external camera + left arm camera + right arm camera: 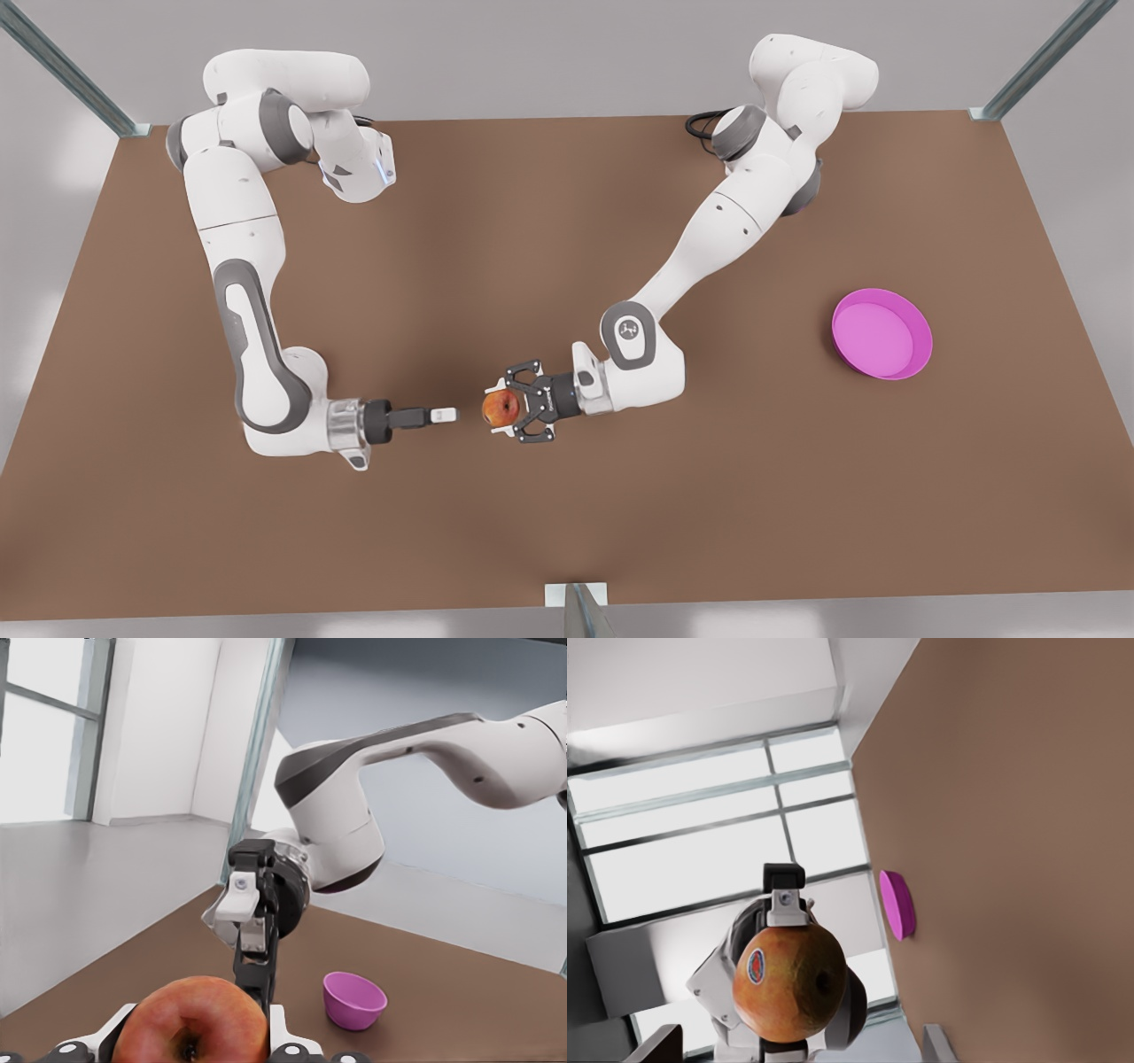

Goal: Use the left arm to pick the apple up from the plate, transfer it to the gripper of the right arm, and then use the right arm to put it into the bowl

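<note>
One apple (501,407) clamped in left tool (507,408); right tool (443,414) apart; one plate (881,333).

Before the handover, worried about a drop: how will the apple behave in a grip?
The apple is round and looks glossy, so it may slip or twist between narrow fingers. It looks rigid, held in the left claw without denting. If released over the table, it would probably roll. The right claw waits nearby.

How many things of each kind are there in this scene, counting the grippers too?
Apple: 1
Plate: 1
Bowl: 1
Grippers: 2 (left gripper shut on the apple, right gripper open, facing it)
Total: 5
</note>
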